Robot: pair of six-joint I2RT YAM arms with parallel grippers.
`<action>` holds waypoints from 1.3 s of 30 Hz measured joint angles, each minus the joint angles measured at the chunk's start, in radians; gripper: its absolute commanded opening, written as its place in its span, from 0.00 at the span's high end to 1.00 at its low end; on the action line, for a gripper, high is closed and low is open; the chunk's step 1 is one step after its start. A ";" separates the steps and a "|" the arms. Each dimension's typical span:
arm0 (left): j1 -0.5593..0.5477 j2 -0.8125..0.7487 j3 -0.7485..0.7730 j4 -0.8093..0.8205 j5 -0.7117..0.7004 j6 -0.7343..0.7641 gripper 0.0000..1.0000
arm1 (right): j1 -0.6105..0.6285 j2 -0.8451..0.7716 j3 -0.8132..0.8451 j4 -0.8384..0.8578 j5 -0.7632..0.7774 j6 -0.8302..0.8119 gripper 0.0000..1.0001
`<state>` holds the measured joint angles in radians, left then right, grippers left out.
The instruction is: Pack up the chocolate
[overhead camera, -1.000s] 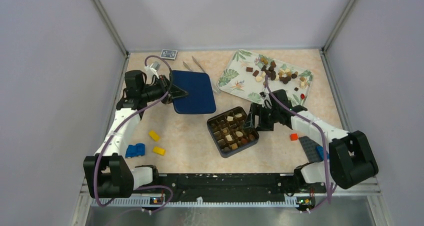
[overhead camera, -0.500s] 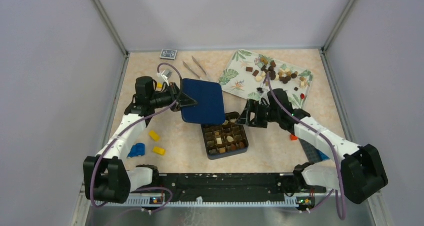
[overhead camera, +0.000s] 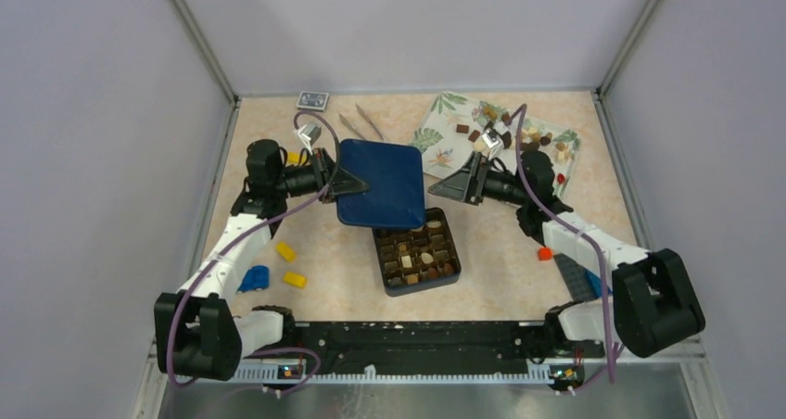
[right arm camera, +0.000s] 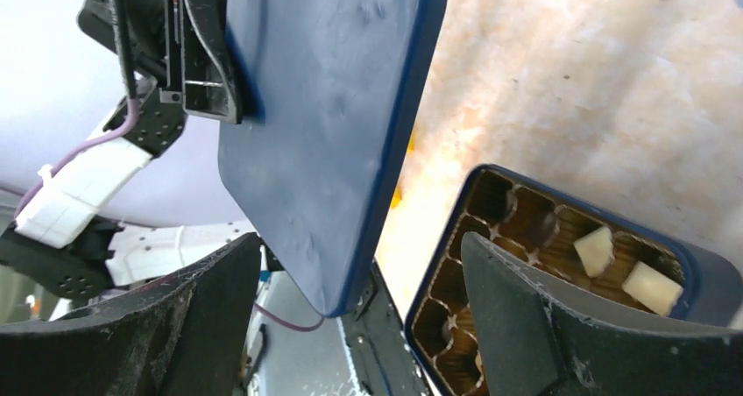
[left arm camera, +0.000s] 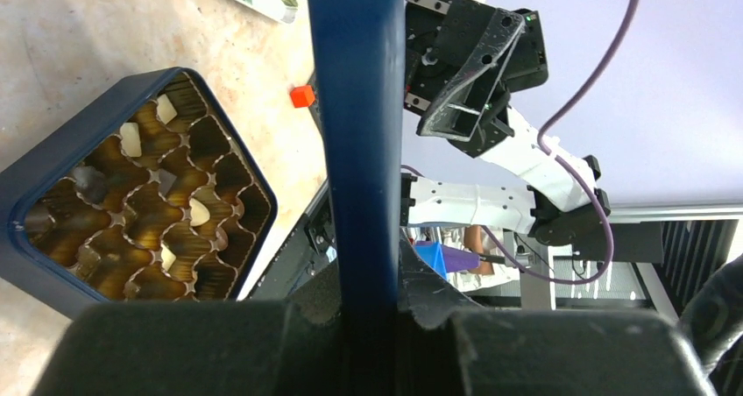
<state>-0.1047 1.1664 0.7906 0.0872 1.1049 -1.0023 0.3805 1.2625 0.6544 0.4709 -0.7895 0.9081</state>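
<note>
- Left claw (overhead camera: 352, 185) state?
- Clamped shut on the left edge of the lid (overhead camera: 385, 183). Lid is a navy slab, rounded rectangle, matte, faintly pitted skin in the right wrist view, thin lip round the edge. Held up off the surface (overhead camera: 500, 271).
- Right claw (overhead camera: 447, 192)?
- Jaws spread wide, nothing between them. It sits just right of the lid's right edge, beyond the box's far side.
- Box?
- Navy box (overhead camera: 422, 287), rounded square, uncovered, near centre. Inside is a gold-brown wavy paper grid of small cells. From above, the lid's near right corner overlaps the box's far left corner; the right wrist view shows a gap between them.
- Chocolate?
- Packed chocolates (overhead camera: 414, 252) fill many cells: cream chunks, dark brown pieces, some cells bare. Loose chocolates (overhead camera: 533, 139) lie heaped on the tray (overhead camera: 436, 141) at far right, a rounded rectangle, white with green leaf print.
- Clutter?
- Two yellow bricks (overhead camera: 285, 250) and a blue brick (overhead camera: 251, 277) near left, an orange brick (overhead camera: 545, 252) right, metal tweezers (overhead camera: 357, 122) far of the lid. Surface is beige, marbled.
</note>
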 measured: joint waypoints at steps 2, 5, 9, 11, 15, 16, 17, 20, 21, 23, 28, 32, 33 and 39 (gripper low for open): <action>-0.005 0.000 -0.001 0.021 0.006 -0.017 1.00 | 0.006 0.035 -0.001 0.071 -0.024 0.039 0.18; -0.016 0.000 -0.001 0.049 0.009 -0.032 1.00 | 0.025 0.079 -0.002 0.167 -0.051 0.091 0.22; -0.032 0.000 -0.003 0.078 0.014 -0.050 1.00 | 0.050 0.146 -0.003 0.343 -0.093 0.192 0.33; -0.039 -0.003 -0.005 0.090 0.016 -0.058 1.00 | 0.055 0.186 -0.013 0.472 -0.106 0.269 0.40; -0.042 -0.015 -0.008 0.117 0.026 -0.075 1.00 | 0.055 0.283 -0.026 0.738 -0.119 0.432 0.54; -0.043 -0.018 -0.008 0.126 0.029 -0.078 1.00 | 0.055 0.302 -0.026 0.780 -0.121 0.462 0.56; -0.044 -0.019 -0.009 0.133 0.030 -0.082 1.00 | 0.056 0.324 -0.026 0.832 -0.122 0.498 0.59; -0.050 -0.019 -0.010 0.155 0.033 -0.097 0.98 | 0.060 0.367 -0.026 0.919 -0.122 0.578 0.65; -0.052 -0.019 -0.012 0.160 0.036 -0.101 0.96 | 0.062 0.372 -0.026 0.932 -0.123 0.589 0.66; -0.053 -0.019 -0.013 0.171 0.043 -0.107 0.92 | 0.068 0.379 -0.026 0.958 -0.123 0.614 0.67; -0.055 -0.019 -0.013 0.187 0.058 -0.114 0.83 | 0.080 0.394 -0.025 1.000 -0.124 0.651 0.72; -0.055 -0.019 -0.013 0.188 0.056 -0.114 0.76 | 0.093 0.418 -0.016 1.009 -0.123 0.680 0.82; -0.055 -0.019 -0.013 0.188 0.055 -0.114 0.72 | 0.096 0.418 -0.016 1.009 -0.124 0.687 0.85; -0.055 -0.019 -0.011 0.150 0.042 -0.075 0.28 | 0.097 0.418 -0.016 1.025 -0.126 0.694 1.00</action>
<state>-0.1593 1.1477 0.7795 0.2367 1.1473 -1.0771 0.4778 1.6810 0.6384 1.4956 -0.9154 1.6020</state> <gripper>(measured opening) 0.513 0.135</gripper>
